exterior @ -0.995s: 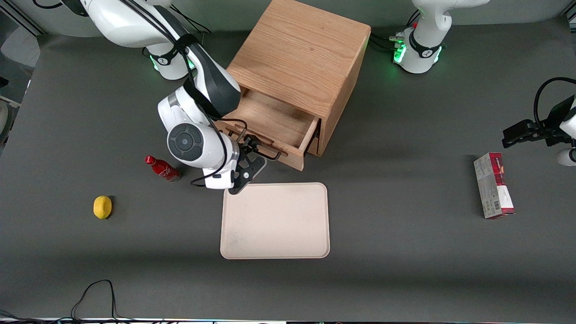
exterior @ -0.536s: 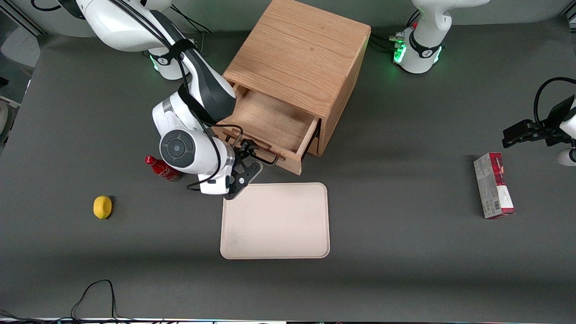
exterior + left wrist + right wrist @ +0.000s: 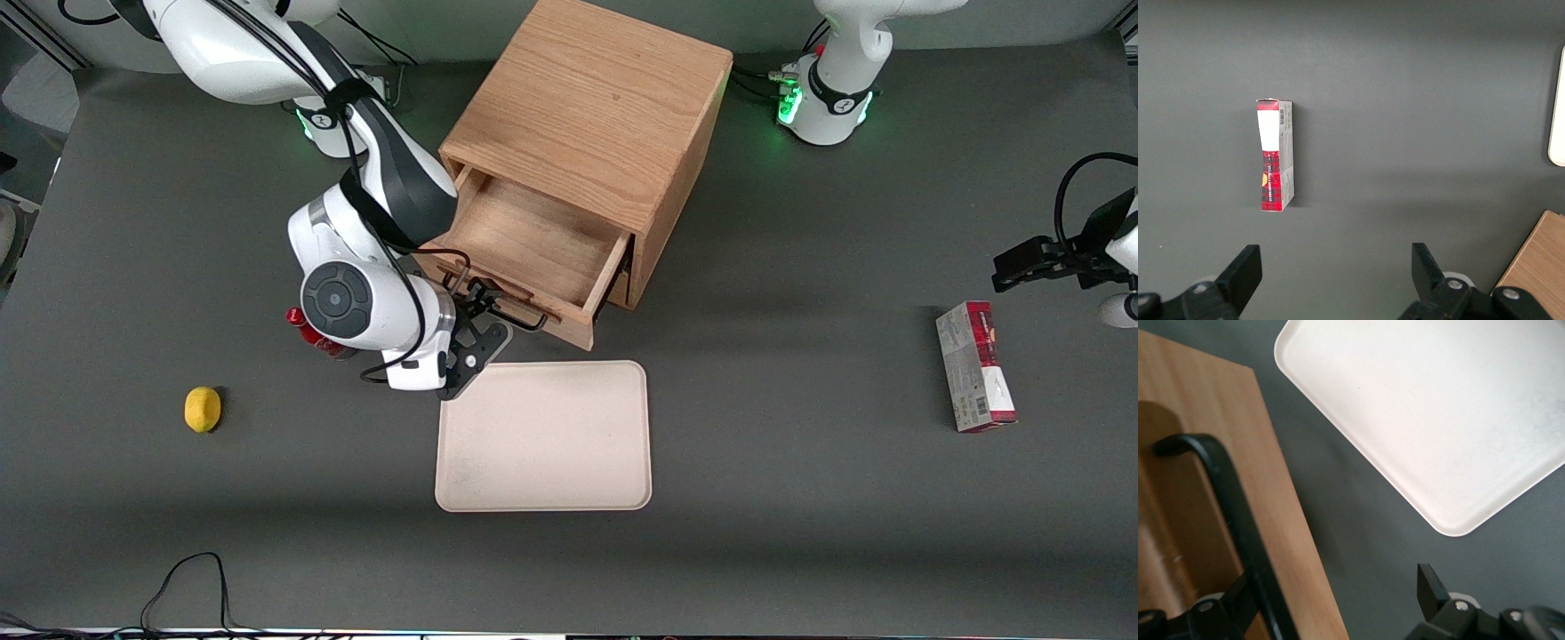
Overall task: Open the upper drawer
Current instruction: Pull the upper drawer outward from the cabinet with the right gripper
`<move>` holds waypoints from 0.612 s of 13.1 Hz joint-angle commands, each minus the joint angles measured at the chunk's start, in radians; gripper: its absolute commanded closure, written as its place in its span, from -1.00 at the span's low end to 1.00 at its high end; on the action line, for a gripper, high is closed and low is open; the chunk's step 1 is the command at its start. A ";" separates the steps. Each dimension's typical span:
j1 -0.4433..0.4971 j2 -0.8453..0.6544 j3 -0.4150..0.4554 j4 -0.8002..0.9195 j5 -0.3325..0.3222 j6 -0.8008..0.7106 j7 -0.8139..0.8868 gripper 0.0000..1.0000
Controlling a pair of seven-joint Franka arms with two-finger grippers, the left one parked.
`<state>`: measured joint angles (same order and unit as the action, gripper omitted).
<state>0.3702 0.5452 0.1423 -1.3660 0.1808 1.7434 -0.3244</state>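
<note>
The upper drawer [image 3: 533, 240] of the oak cabinet [image 3: 596, 116] stands pulled well out, its inside bare. Its thin black wire handle [image 3: 520, 316] faces the front camera. My right gripper [image 3: 476, 313] is at the handle's end toward the working arm. In the right wrist view the gripper [image 3: 1331, 587] is open, with its fingers wide apart on either side of the black handle [image 3: 1231, 513]. One finger [image 3: 1426, 583] hangs over the table. The lower drawer is hidden under the upper one.
A cream tray [image 3: 544, 436] lies just nearer the camera than the drawer, also in the right wrist view [image 3: 1438, 413]. A red bottle [image 3: 311, 331] lies partly hidden by my wrist, and a lemon [image 3: 203, 409] beside it. A red and grey box [image 3: 975, 366] lies toward the parked arm's end.
My wrist has shifted toward the working arm's end of the table and slightly nearer the camera. The drawer front has edged a little farther out.
</note>
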 commanded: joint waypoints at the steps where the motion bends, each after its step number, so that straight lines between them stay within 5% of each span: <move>1: -0.017 0.019 0.005 0.064 0.022 -0.048 -0.051 -1.00; 8: -0.017 0.035 0.007 0.070 0.020 -0.045 -0.053 -1.00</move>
<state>0.3611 0.5554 0.1429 -1.3330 0.1833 1.7138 -0.3487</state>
